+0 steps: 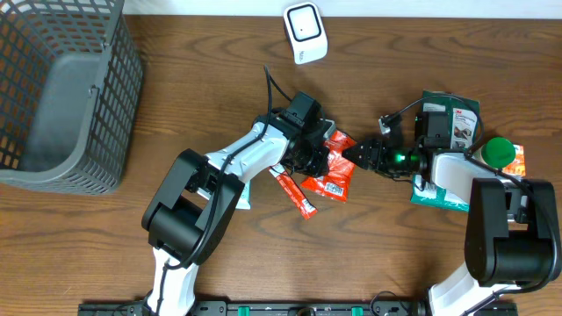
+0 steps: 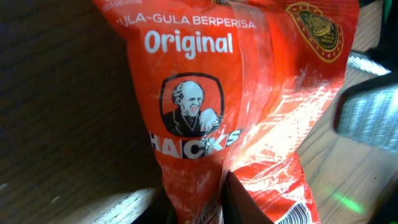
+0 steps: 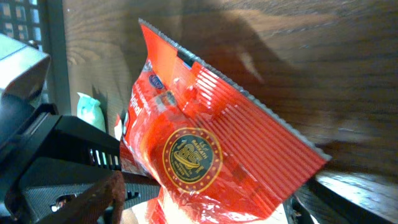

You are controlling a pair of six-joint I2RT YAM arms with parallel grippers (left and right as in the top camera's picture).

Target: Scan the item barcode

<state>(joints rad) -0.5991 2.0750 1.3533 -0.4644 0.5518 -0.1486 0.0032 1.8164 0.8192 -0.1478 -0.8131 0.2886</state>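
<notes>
A red "Hacks Original" candy bag [image 1: 332, 178] lies at the table's centre, partly lifted. My left gripper [image 1: 316, 158] is shut on it; in the left wrist view its dark fingers [image 2: 245, 202] pinch a fold of the bag [image 2: 205, 93]. A barcode [image 2: 297, 214] shows at that view's lower right edge. My right gripper [image 1: 353, 156] faces the bag from the right. Its jaws stand wide open on either side of the bag's crimped end [image 3: 230, 143], not clamping it. The white scanner [image 1: 305, 33] stands at the back of the table.
A grey wire basket [image 1: 61, 96] fills the far left. A red stick packet [image 1: 297, 195] and a pale packet [image 1: 244, 195] lie by my left arm. Green packages [image 1: 450, 123], a green cap [image 1: 499, 151] and an orange pack [image 1: 518, 162] sit under my right arm.
</notes>
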